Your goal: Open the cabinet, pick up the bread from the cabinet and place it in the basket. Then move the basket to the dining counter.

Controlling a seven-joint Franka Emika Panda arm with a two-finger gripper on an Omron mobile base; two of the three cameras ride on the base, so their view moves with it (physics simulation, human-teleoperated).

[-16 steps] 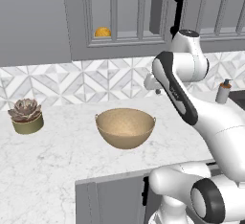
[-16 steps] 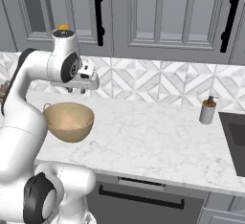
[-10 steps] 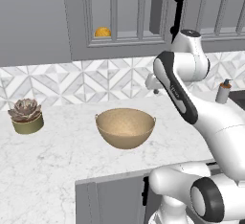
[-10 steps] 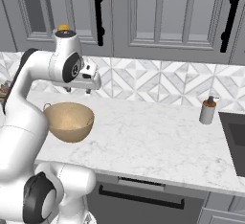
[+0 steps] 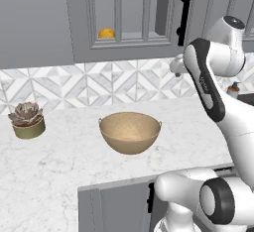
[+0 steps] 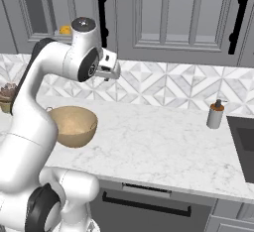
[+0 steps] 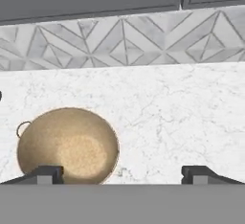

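Observation:
The cabinet has its glass-paned door shut, with the black bar handle at the door's right edge. Behind the glass lies the small golden-orange bread, also seen as the bread in the right base view. The tan basket stands with nothing in it on the marble worktop. My gripper hangs over the worktop, below the handle and right of the basket. In the hand view the gripper is open and holds nothing, with the basket by its left fingertip.
A small olive pot with a succulent sits at the worktop's left. A soap dispenser stands at the right, next to a dark sink. Geometric tiles back the worktop.
The hand has risen a little and shifted right, closer to the black handle. Basket, bread and door have not moved.

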